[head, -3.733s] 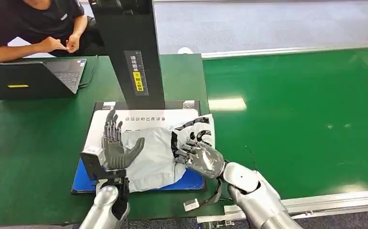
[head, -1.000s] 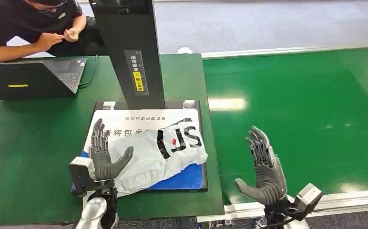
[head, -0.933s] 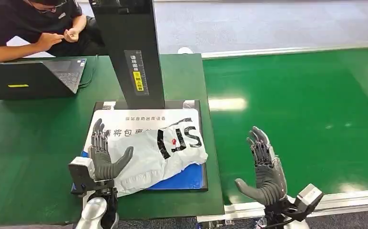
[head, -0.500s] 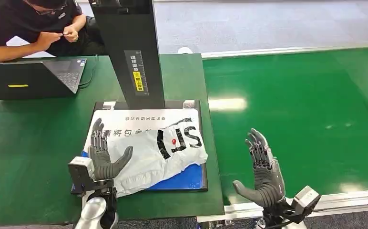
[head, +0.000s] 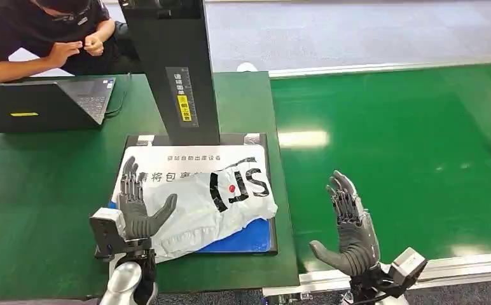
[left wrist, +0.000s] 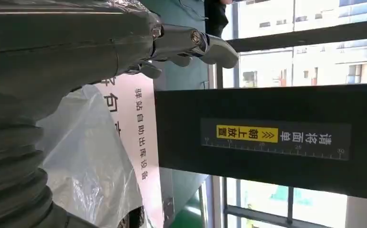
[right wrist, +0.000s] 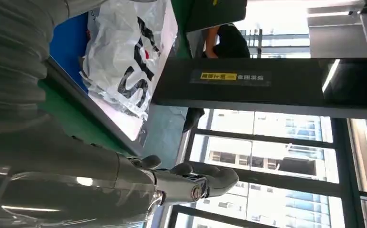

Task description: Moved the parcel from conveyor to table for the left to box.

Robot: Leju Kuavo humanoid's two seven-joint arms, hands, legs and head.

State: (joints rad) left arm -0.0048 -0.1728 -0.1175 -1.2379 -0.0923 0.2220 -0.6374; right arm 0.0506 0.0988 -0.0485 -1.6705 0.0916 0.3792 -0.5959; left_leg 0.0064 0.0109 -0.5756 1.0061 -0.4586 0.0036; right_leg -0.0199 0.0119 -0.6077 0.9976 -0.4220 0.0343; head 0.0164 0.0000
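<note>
Fingers spread and holding nothing on both the left hand [head: 136, 206], its thumb against the crumpled white plastic parcel [head: 210, 202] lying on the blue-and-white table mat [head: 255, 236], and the right hand [head: 351, 234] above the green conveyor [head: 408, 146].

I read this as a parcel-handling station in an industrial hall — a wide green conveyor belt [head: 395, 152] with a metal edge rail runs beside a green table [head: 33, 190]. On the table stands a black scanner column [head: 173, 70] with a yellow label over a printed white mat [head: 195, 155]. A person [head: 39, 32] sits at a laptop [head: 39, 105] — large windows [right wrist: 267, 137] behind.
</note>
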